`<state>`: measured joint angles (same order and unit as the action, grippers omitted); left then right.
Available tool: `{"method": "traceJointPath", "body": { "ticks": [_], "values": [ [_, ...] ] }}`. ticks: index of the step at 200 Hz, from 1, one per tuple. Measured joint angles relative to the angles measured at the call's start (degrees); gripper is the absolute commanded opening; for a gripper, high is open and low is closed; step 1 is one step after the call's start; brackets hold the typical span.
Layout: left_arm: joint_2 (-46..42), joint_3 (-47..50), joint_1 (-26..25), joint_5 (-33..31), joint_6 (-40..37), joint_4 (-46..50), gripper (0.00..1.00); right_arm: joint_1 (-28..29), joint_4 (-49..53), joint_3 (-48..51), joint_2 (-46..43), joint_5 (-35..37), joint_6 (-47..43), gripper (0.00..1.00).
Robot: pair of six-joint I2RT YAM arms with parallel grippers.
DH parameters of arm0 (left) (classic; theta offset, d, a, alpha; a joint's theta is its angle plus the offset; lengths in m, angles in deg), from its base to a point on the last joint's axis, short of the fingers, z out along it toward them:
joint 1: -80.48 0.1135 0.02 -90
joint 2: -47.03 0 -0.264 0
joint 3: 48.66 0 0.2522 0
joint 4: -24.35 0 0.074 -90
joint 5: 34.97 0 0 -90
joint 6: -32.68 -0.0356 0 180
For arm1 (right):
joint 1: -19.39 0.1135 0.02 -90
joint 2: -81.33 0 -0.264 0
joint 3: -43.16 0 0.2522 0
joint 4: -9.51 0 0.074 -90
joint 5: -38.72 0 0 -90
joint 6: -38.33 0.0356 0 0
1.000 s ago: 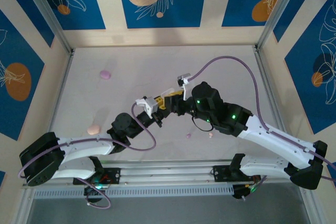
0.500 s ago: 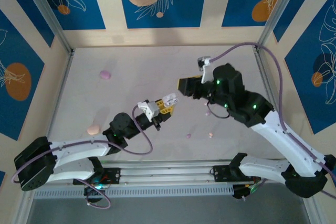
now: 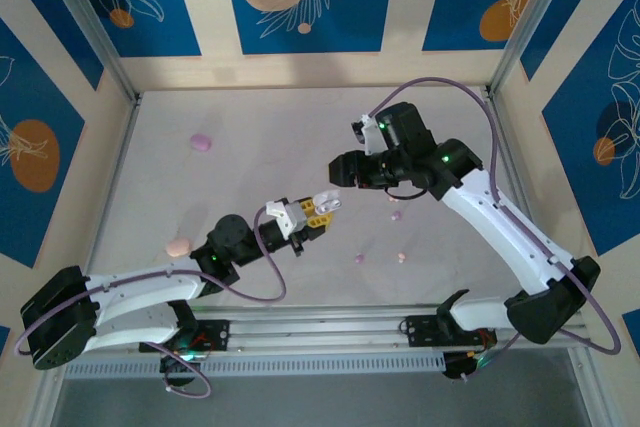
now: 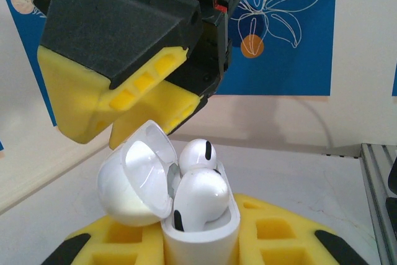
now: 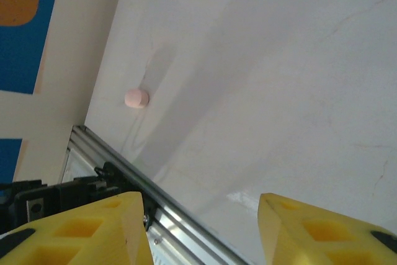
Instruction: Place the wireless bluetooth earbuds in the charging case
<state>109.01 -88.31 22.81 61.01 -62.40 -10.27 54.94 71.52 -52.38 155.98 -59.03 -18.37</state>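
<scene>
A white charging case (image 4: 201, 231) with its lid (image 4: 133, 181) swung open to the left stands upright between the yellow pads of my left gripper (image 4: 198, 243), which is shut on it. Two white earbuds (image 4: 200, 193) sit in the case, their heads above the rim. From above, the left gripper (image 3: 318, 209) holds the case mid-table. My right gripper (image 3: 345, 169) hovers just behind and right of it, open and empty; in the right wrist view the right gripper (image 5: 201, 231) has only bare table between its pads. Loose earbuds lie on the table: purple (image 3: 396, 215), purple (image 3: 359, 258), pink (image 3: 401, 258), pink.
A purple case (image 3: 201, 142) lies at the back left. A pink case (image 3: 178, 246) lies near the left front edge, and the right wrist view has the pink case (image 5: 136, 98) by the aluminium rail (image 5: 186, 215). Patterned walls enclose the table.
The right gripper has pulled away from the case to the back right, its jaws widening. The left gripper has carried the case slightly forward.
</scene>
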Motion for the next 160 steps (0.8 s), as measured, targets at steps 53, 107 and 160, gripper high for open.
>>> {"method": "traceJointPath", "body": {
  "ticks": [53,107,160],
  "values": [
    [0.1,0.0,0.0,0.0,0.0,0.0,0.21,0.0,2.2,-0.1,1.0,-4.2,-1.9,0.5],
    [0.4,0.0,-0.3,-0.1,0.2,-0.2,0.21,-0.1,2.1,0.6,0.0,-5.2,-2.9,0.49],
    [1.0,0.0,-0.3,-1.7,0.5,-1.0,0.21,0.0,2.8,2.8,-3.7,-6.2,-4.0,0.49]
  ]
}}
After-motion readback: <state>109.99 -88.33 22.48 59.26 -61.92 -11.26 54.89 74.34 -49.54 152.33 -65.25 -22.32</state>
